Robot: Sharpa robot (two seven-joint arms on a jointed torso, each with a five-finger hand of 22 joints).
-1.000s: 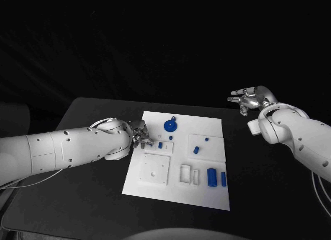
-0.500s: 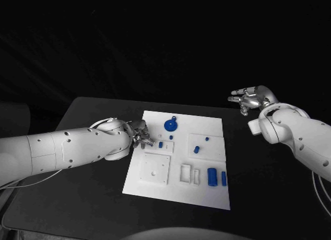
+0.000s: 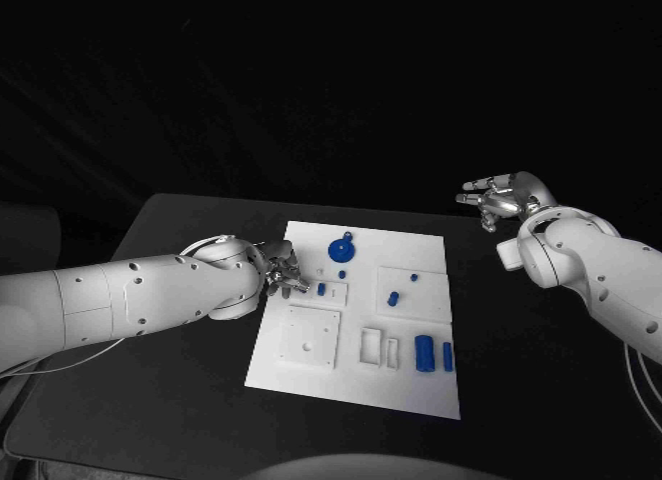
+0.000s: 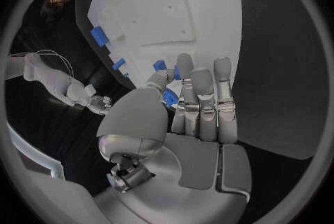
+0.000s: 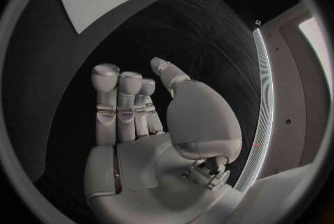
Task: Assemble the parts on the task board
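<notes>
While the task board [image 3: 363, 315] lies flat mid-table, its blue parts sit scattered on it: a round piece with a tab [image 3: 341, 249] toward 12 o'clock and two blocks [image 3: 434, 355] toward 5. They look light, rigid and smooth, best pinched across their flat sides. At the board's 9 o'clock edge the left hand [image 3: 281, 273] reaches a small peg [image 3: 321, 290]; whether it grips is unclear. Well off at 2 o'clock, the right hand [image 3: 497, 199] hangs empty, fingers apart.
</notes>
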